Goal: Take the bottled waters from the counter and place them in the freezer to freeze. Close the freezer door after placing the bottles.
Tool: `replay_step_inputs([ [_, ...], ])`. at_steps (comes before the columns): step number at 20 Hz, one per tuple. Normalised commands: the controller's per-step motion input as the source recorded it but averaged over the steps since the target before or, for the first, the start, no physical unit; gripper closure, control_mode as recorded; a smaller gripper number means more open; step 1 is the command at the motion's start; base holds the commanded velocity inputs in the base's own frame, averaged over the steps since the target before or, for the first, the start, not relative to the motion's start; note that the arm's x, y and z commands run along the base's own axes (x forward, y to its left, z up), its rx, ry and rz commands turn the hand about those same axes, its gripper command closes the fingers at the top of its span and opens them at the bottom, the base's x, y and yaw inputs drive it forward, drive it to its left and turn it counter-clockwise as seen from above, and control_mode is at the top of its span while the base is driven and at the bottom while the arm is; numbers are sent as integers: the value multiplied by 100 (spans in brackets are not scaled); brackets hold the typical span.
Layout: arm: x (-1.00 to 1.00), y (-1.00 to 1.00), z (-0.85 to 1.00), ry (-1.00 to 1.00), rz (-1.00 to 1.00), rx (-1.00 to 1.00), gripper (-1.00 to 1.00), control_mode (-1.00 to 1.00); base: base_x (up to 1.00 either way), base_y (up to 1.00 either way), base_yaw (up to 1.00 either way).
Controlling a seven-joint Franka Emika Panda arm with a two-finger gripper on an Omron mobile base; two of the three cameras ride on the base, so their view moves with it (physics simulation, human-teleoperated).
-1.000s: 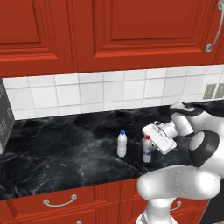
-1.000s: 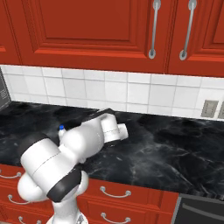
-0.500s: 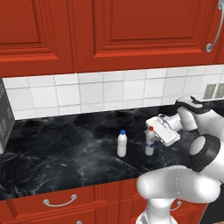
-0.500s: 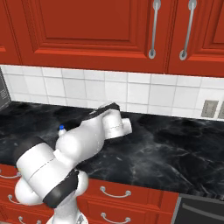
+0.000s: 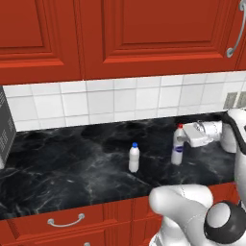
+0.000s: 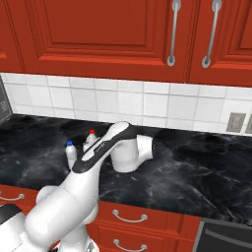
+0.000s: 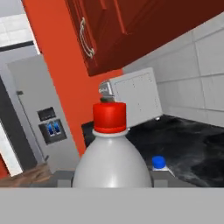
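The arm (image 6: 74,197) was glossy white, built of rounded segments with dark grey joint rings; its white, boxy end effector (image 5: 185,137) stood above the bench (image 5: 72,168).

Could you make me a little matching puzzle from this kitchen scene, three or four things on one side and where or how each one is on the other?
Things:
1. red-capped bottle
2. blue-capped bottle
3. gripper
4. freezer door

States:
A. stands free on the counter, untouched
B. grey, with a dark dispenser panel, far off in the hand view
C. held at its upper part, upright
D. shut on a bottle

Pairs: 1-C, 2-A, 3-D, 4-B
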Motion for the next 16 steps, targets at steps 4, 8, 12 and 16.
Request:
replay_step_inputs([
  [4,-9,0,65,39,-53,-9,100,-100,0,0,0],
  [8,-18,0,37,24,-37,-24,100,-100,0,0,0],
  [12,-31,2,19,3,-46,-37,100,-100,0,0,0],
  [16,-19,0,38,0,-47,-48,100,-100,0,0,0],
])
